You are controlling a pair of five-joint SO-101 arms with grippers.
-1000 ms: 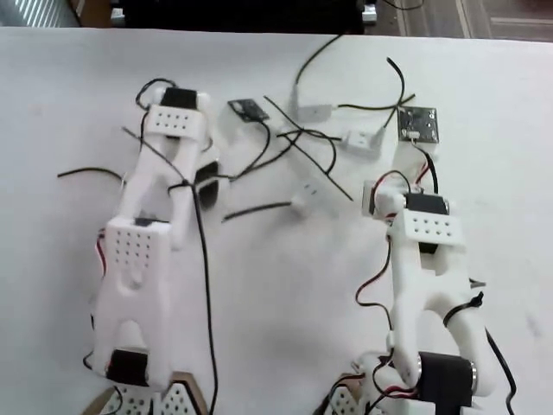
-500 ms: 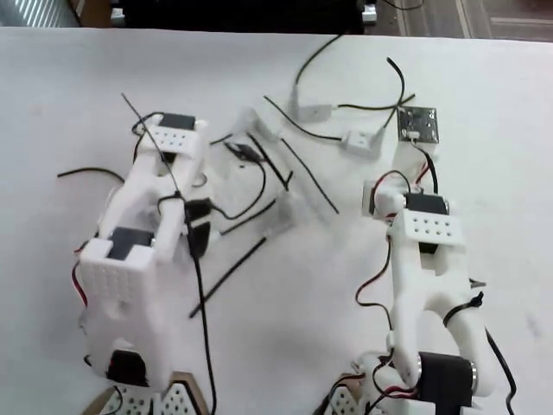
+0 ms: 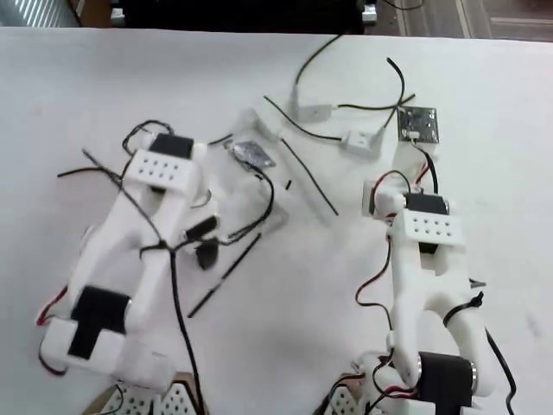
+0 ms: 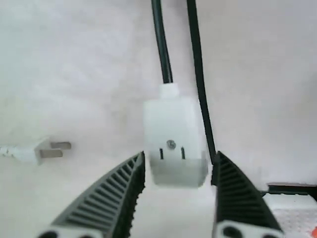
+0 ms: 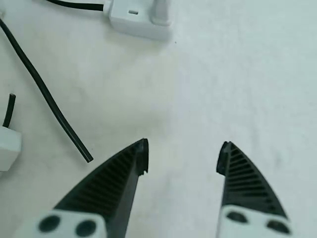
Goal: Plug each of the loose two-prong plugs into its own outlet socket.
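White plastic, the socket point(image 4: 174, 134) sits left of the table's middle, between the left gripper's point(image 4: 179, 158) ribbed fingers point(image 4: 124, 183). They are closed in on its two sides, with a black cord point(image 4: 200, 89) running along one side. A loose plug point(image 4: 42, 150) lies on the table point(image 4: 74, 59) apart from them, its prongs toward the socket. The right gripper point(image 5: 183, 151) hangs wide open and empty over the table, with a second socket point(image 5: 138, 20) beyond its tips.

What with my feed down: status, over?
Left gripper shut on outlet socket. Right gripper open above table. Plug lies loose nearby. Loose cords cross workspace.
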